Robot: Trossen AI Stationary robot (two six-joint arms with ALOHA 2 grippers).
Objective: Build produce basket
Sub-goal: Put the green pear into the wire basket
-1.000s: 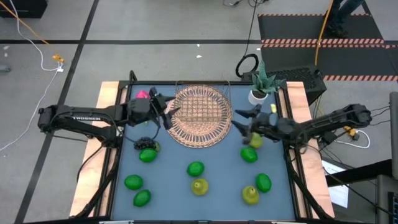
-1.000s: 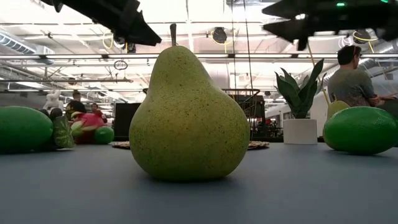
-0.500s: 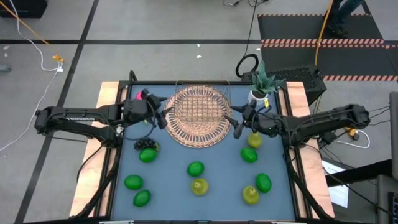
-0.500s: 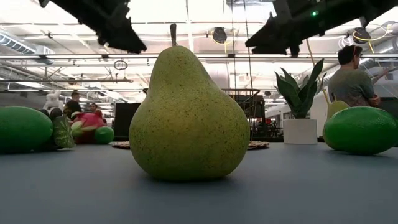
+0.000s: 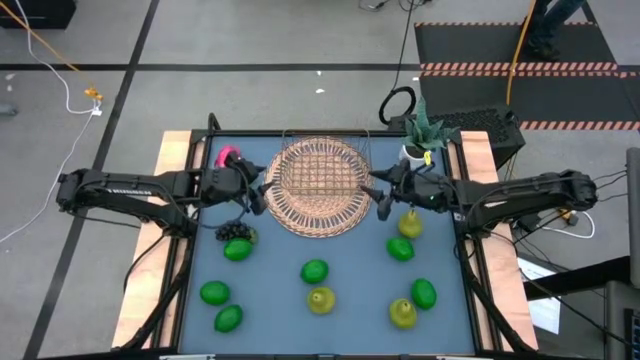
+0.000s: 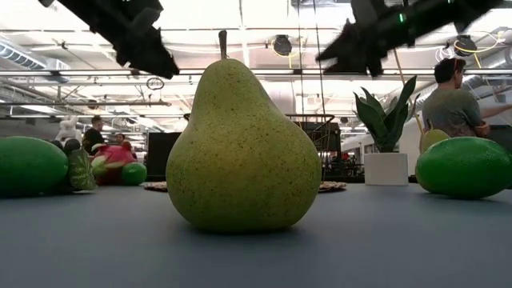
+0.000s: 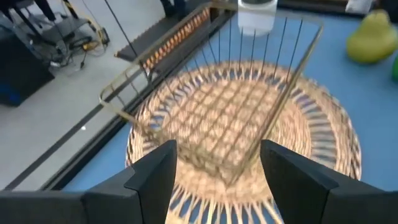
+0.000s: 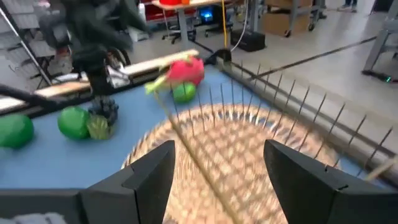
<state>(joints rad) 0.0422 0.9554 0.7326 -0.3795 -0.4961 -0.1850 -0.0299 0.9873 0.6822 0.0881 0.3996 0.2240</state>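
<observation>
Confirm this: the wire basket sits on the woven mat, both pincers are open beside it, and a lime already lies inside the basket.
Wrong on the lime: the high view shows the basket empty on the mat, with the left pincer and right pincer open beside it.

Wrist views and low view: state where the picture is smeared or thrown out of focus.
Left wrist view: the basket and the wicker mat are motion-smeared, the fingers crisper. Right wrist view: basket wires and the dragon fruit streak. Low view: the centre pear is sharp; both arms overhead are backlit dark shapes against bright ceiling lights.
</observation>
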